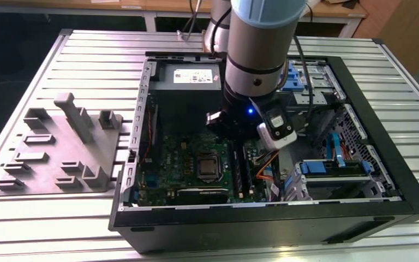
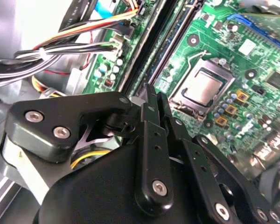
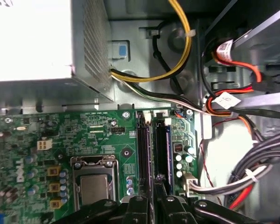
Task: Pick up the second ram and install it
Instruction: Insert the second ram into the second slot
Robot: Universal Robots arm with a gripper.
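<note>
Inside the open computer case (image 1: pixel 268 221), at three o'clock of the CPU socket (image 1: pixel 208 166) in the exterior view, the second ram (image 1: pixel 241 173) stands on edge in the row of memory slots on the green motherboard (image 1: pixel 169 158). It is a slim, flat, long stick, dark all over, and from above it shows as little more than a thin black line. In the first wrist view a faint bluish sheen runs along its upper edge. No chips or contacts can be made out.

Its long axis lies flat along the board, parallel to the neighbouring slot. In the exterior view it runs from about twelve o'clock, under the arm, to about six o'clock, toward the case's near wall, leaning slightly toward five. Its broad faces look toward three and nine o'clock.

The gripper (image 2: pixel 150 95) hangs low over the twelve o'clock end of the stick, its black fingers (image 2: pixel 152 140) pointing down at the slot line. The jaws are drawn together with a narrow gap between the tips. I cannot tell whether they pinch the stick's edge or only rest above it.

The grey moulded tray (image 1: pixel 57 158) sits on the slatted table (image 1: pixel 42 224) at nine o'clock of the case, well apart from the arm. The power supply (image 1: pixel 187 76) lies at twelve o'clock of the motherboard, and bundled cables (image 3: pixel 186 46) run beside the slots.
</note>
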